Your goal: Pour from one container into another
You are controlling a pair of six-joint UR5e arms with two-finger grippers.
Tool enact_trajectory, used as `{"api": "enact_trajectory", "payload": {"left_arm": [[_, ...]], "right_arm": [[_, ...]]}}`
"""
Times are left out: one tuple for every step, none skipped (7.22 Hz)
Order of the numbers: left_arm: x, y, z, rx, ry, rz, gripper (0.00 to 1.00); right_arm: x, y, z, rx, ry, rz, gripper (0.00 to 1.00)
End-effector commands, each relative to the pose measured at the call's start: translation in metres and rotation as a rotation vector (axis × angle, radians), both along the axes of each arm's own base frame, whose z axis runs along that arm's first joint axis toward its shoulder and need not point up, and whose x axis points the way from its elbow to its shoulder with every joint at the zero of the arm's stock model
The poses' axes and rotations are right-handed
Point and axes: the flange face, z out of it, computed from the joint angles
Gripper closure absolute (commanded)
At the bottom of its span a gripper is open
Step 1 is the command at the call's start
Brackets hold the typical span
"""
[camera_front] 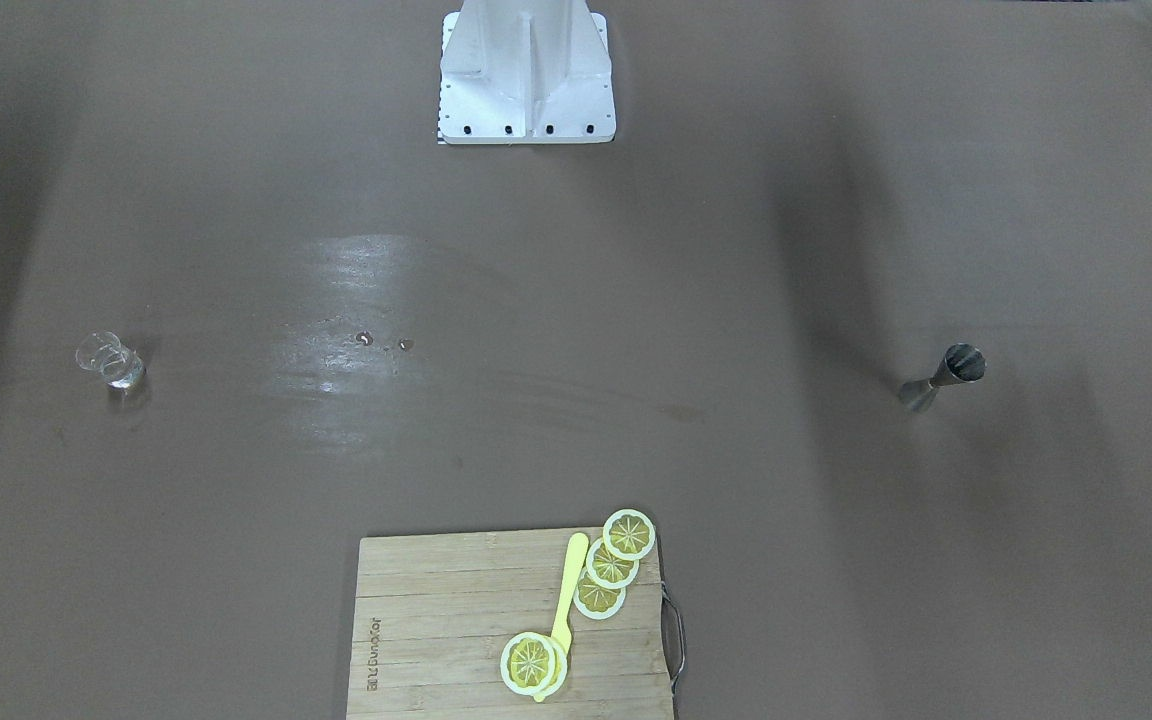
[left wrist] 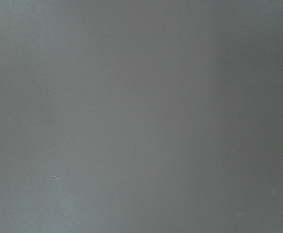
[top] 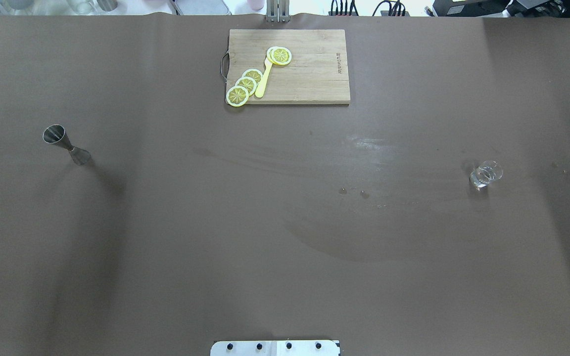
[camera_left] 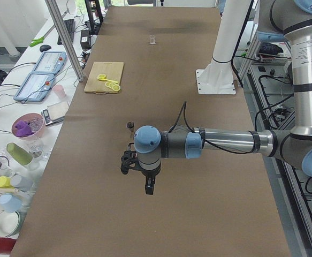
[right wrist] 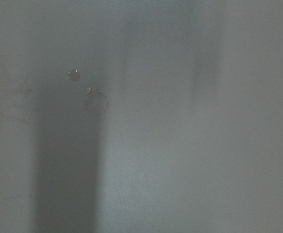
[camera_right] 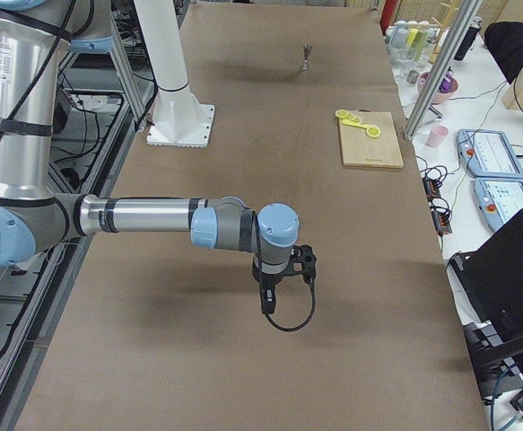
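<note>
Jigger: stood upright on the table, long axis vertical, just inward of the left fingers.
Glass: stood upright, nearer the right fingers.
Both fingers: whether parted or closed could not be told.

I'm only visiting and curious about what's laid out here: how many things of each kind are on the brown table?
Metal jigger: 1
Clear glass: 1
Wooden cutting board: 1
Yellow utensil: 1
Lemon slices: 4 clearly seen; a fifth may be tucked under one
Total: 8, or 9 with the hidden slice
</note>
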Motion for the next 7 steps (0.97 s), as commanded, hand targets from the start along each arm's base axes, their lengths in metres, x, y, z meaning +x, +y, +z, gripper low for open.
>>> {"api": "enact_trajectory", "payload": {"left_arm": [[0.0, -0.002, -0.007, 0.017, -0.002, -0.001, 0.03], [0.0, -0.003, -0.017, 0.038, -0.004, 0.002, 0.03], [0.0, -0.003, -0.023, 0.049, -0.002, 0.002, 0.03], [0.0, -0.003, -0.02, 0.045, -0.004, 0.002, 0.03], [0.0, -0.003, -0.017, 0.038, -0.002, 0.0, 0.03], [-0.001, -0.002, -0.016, 0.035, -0.004, 0.0, 0.03], [-0.001, -0.002, -0.015, 0.034, -0.004, 0.0, 0.03]], "right_arm": [[0.0, 0.0, 0.0, 0.001, 0.0, 0.0, 0.0], [0.0, 0.0, 0.0, 0.001, 0.0, 0.0, 0.0], [0.0, 0.0, 0.001, -0.002, 0.0, 0.0, 0.0], [0.0, 0.0, 0.001, -0.003, -0.001, 0.0, 0.0], [0.0, 0.0, 0.001, -0.004, -0.001, 0.001, 0.0], [0.0, 0.0, 0.001, -0.004, -0.001, 0.001, 0.0], [0.0, -0.001, -0.002, 0.004, -0.002, 0.0, 0.0]]}}
